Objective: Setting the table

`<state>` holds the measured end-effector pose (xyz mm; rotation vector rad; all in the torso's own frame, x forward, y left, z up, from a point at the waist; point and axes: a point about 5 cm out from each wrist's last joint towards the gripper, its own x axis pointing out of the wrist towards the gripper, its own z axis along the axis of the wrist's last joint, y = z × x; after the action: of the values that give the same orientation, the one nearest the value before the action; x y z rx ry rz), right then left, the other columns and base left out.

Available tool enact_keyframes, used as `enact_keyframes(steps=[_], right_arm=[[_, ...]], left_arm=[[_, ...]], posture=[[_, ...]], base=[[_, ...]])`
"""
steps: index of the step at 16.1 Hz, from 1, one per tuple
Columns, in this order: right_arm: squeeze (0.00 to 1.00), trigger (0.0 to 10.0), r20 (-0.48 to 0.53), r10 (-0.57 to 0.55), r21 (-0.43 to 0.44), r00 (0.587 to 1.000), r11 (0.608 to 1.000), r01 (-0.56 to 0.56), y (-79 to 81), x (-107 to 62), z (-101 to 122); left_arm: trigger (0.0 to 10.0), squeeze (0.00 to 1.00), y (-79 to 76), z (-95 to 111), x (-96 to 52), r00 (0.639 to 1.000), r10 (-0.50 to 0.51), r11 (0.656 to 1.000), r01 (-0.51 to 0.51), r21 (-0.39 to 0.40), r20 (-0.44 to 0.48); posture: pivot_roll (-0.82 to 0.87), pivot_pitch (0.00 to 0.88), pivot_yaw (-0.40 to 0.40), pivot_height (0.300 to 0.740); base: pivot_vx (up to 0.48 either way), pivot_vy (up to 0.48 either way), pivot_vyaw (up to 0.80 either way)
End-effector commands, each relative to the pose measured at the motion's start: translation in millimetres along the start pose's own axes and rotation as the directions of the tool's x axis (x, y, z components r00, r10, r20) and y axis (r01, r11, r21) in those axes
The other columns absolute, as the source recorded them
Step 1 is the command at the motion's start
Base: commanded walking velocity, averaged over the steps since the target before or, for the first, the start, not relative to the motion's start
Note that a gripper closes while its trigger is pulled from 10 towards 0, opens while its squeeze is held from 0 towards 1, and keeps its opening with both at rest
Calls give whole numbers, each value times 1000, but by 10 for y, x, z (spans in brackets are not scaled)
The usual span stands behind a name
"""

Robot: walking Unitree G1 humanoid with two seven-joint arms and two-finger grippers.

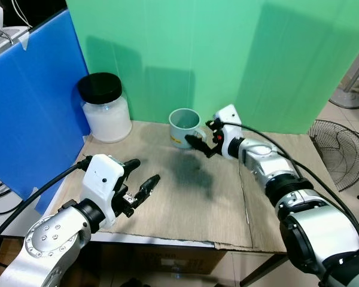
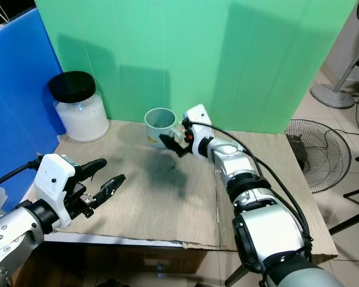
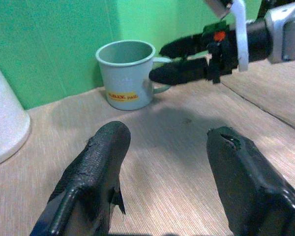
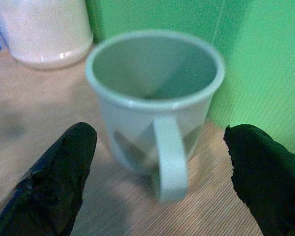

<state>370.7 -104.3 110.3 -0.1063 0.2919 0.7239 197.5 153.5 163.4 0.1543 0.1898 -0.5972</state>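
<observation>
A pale grey-blue enamel mug [image 1: 184,127] stands upright and empty at the back of the tan table [image 1: 185,221], close to the green wall. Its handle [image 4: 168,157] points toward my right gripper [image 1: 198,142], which is open, one black finger on each side of the handle and neither touching it. My left gripper [image 1: 145,171] hovers open over the table's front left, well short of the mug, with nothing between its fingers [image 3: 101,162].
A white jar [image 1: 105,107] with a black lid stands at the back left. A blue panel [image 1: 30,107] walls the left side and a green screen [image 1: 227,54] the back. My right arm's shadow falls on the table's middle. A fan [image 1: 341,149] sits on the floor at right.
</observation>
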Motion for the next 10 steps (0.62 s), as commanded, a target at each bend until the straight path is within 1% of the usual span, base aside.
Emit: enact_keyframes(steps=[1,3,4,5,9,10], right_arm=[[0,10000,1,-2,-1,1000,1000,2,10,26,36],[0,4627,-33,36,12,999,999,-36,82,57,-28],[0,980,-35,43,8,998,999,-43,95,61,-36],[0,0,-25,58,26,998,998,-57,117,70,-41],[0,0,-19,53,36,998,998,-53,125,80,-34],[0,0,-28,33,34,999,999,-32,118,83,-43]], left_arm=[[10000,0,-20,7,3,1000,-24,1000,24,5,-7],[10000,0,-12,1,0,1000,-22,1000,22,7,-12],[10000,0,-12,2,0,1000,-22,1000,23,7,-12],[10000,0,-14,4,-3,1000,-21,1000,22,7,-11],[10000,0,-14,1,-7,1000,-22,1000,22,8,-13],[10000,0,-12,3,-4,1000,-23,1000,23,9,-13]], posture=[[16,23,-3,740],[17,24,-4,740],[17,24,-4,740],[22,25,-6,740],[21,24,-4,740],[20,26,-2,740]], base=[[0,0,0],[0,0,0],[0,0,0],[0,0,0],[0,0,0],[0,0,0]])
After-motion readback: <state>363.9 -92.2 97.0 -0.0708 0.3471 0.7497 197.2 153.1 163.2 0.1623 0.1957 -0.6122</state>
